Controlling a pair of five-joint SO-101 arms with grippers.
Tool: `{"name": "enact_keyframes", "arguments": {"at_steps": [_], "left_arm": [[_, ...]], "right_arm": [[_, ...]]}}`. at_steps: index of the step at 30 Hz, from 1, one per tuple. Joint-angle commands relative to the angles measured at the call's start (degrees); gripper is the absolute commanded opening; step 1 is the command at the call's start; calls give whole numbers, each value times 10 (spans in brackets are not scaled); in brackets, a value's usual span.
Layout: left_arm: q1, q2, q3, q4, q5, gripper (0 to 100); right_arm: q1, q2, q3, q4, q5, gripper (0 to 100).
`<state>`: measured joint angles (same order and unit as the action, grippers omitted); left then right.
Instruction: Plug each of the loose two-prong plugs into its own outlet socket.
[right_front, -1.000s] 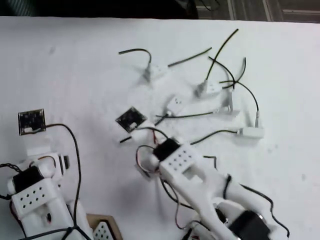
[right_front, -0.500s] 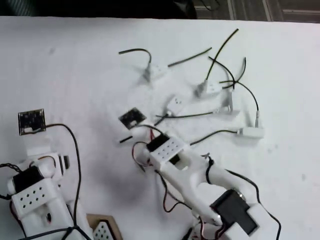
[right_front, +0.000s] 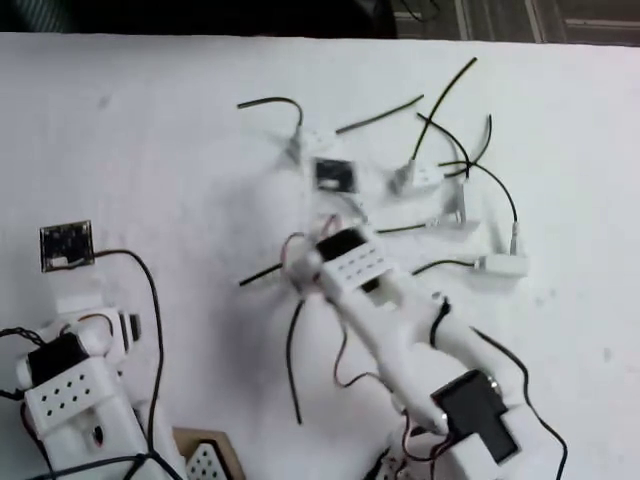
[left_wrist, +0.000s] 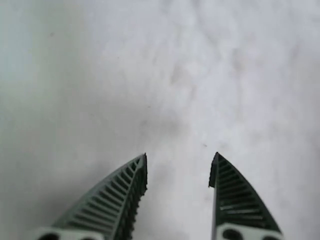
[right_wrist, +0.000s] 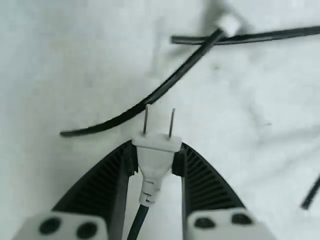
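While the left gripper (left_wrist: 180, 156) hangs partly open over bare table (left_wrist: 150, 75), holding nothing, the right gripper (right_wrist: 156, 146) clamps a white two-prong plug (right_wrist: 153, 159) by its sides, prongs forward, over a black cord (right_wrist: 187, 62). From above, the right arm (right_front: 400, 320) hides that plug. White connectors (right_front: 497, 265) lie just beyond, plug or socket too small to tell.

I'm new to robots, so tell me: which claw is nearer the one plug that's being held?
Right. The right claw is shut on the plug, prongs pointing outward. The left claw hangs open above the table, away from the plug.
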<state>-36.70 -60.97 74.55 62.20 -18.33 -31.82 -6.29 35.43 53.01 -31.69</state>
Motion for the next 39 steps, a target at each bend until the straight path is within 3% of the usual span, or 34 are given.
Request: {"name": "enact_keyframes", "arguments": {"at_steps": [1,7,13,17,22,26,34,39], "left_arm": [[0,-10,-3,-10,-14,218],[0,-10,-3,-10,-15,218],[0,-10,-3,-10,-16,218],[0,-10,-3,-10,-16,218],[0,-10,-3,-10,-16,218],[0,-10,-3,-10,-16,218],[0,-10,-2,-10,-16,218],[0,-10,-2,-10,-16,218]], "right_arm": [[63,-2,-23,32,-23,17],[76,-3,-25,123,-21,29],[62,-4,-25,145,-19,238],[22,-7,-26,158,20,334],[11,-62,-26,159,102,333],[16,-140,-25,168,268,314],[57,-218,-21,240,755,148],[81,-218,25,263,944,175]]}}
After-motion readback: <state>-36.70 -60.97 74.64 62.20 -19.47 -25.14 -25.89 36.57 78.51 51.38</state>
